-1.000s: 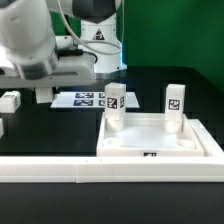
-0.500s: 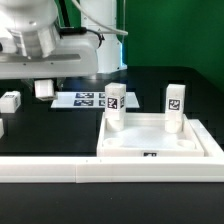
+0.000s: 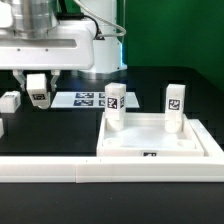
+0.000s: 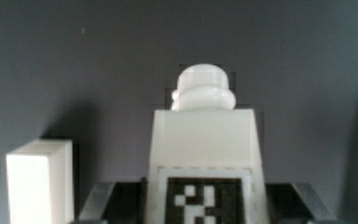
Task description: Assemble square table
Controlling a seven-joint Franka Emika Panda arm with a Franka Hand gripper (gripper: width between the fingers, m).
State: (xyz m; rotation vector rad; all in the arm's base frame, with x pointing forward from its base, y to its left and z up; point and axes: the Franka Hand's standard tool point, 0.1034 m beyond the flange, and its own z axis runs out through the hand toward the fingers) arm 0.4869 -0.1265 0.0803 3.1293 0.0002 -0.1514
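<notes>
Two upright legs [image 3: 115, 106] stand in the tabletop [image 3: 160, 148] at the exterior view's right. At its left the arm hangs over the worktop [image 3: 60, 125], claw [image 3: 38, 95] pointing down, clamped on a leg block [image 3: 38, 98]. In the wrist view, that leg block fills the claw, with a loose block [image 4: 39, 190] lying near.

Your arm [image 3: 30, 18] comes in at the top of the exterior view's left. The wide white wrist [image 3: 50, 55] sits level, and the end effector [image 3: 38, 98] points straight down beneath it. The jaws are only partway closed but properly clamped on a leg block [image 4: 204, 140]. In the wrist view you can see dark fingers [image 4: 114, 208] on either side of its tagged end. The block hangs tilted in the grip. Can't tell whether its lower end touches anything.
</notes>
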